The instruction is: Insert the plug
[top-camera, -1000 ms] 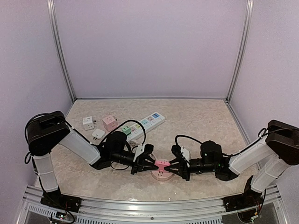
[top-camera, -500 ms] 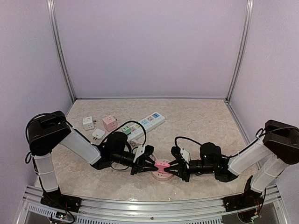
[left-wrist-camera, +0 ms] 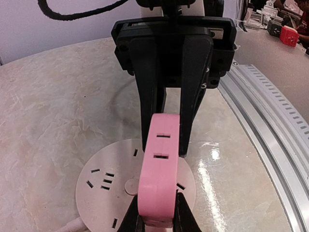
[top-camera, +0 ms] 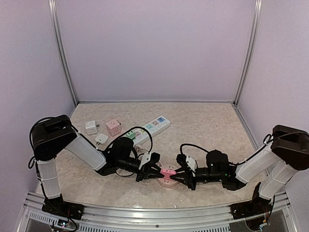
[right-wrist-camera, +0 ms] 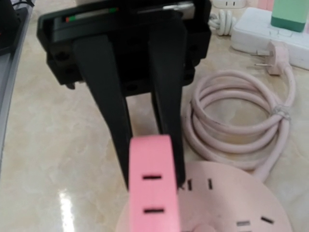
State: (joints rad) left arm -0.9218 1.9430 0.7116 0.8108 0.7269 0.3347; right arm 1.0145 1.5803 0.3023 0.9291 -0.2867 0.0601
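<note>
A pink plug adapter [top-camera: 168,171] is held between both grippers just above a round pale-pink socket disc [top-camera: 165,182] near the table's front edge. My left gripper [top-camera: 158,170] is shut on the plug's left end. In the left wrist view my fingers [left-wrist-camera: 136,218] clamp the plug [left-wrist-camera: 160,169] over the disc [left-wrist-camera: 104,188]. My right gripper [top-camera: 179,175] grips the other end; its black fingers [left-wrist-camera: 193,92] flank the plug. In the right wrist view the plug [right-wrist-camera: 153,193] fills the bottom, with the disc [right-wrist-camera: 231,208] under it; my own fingertips are out of frame.
The disc's coiled pink cable [right-wrist-camera: 241,130] and its loose end plug [right-wrist-camera: 275,50] lie just behind it. A white power strip [top-camera: 150,127] carrying a green adapter [top-camera: 130,135], a pink cube adapter [top-camera: 113,126] and white adapters [top-camera: 91,127] lie at back left. An aluminium rail [top-camera: 145,212] runs along the near edge.
Both grippers, still holding the pink plug, have barely moved.
</note>
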